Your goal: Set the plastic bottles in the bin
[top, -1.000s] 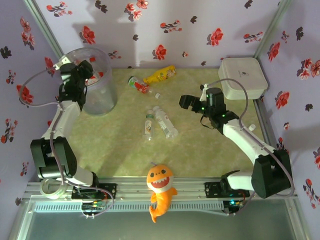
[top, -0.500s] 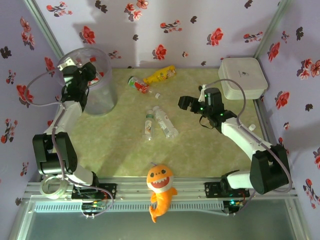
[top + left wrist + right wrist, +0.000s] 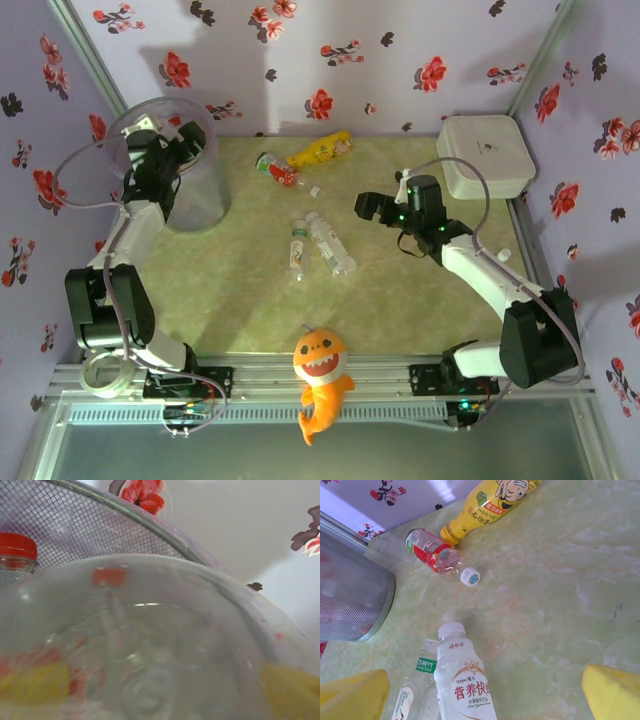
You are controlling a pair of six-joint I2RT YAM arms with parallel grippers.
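Note:
My left gripper (image 3: 184,141) hangs over the mouth of the bin (image 3: 200,205), a tall translucent bucket at the back left. Its yellow fingers (image 3: 292,690) stand wide apart, open. A blurred clear bottle (image 3: 145,645) sits base-first close to the lens between them, touching neither that I can tell. A red-capped bottle (image 3: 17,547) rests against the bin's meshed wall (image 3: 90,525). My right gripper (image 3: 369,205) is open above the mat, over a white-labelled bottle (image 3: 465,685) and a clear green-labelled one (image 3: 415,692). Further back lie a yellow bottle (image 3: 490,505) and a red-labelled bottle (image 3: 430,550).
A white cap (image 3: 470,576) is on the red-labelled bottle. A white lidded box (image 3: 484,155) stands at the back right. An orange plush fish (image 3: 320,375) sits at the near edge. Floral walls close in on three sides.
My left gripper has shifted a little further over the bin and its jaws have gone from about half open to wide apart. The right gripper has crept slightly left.

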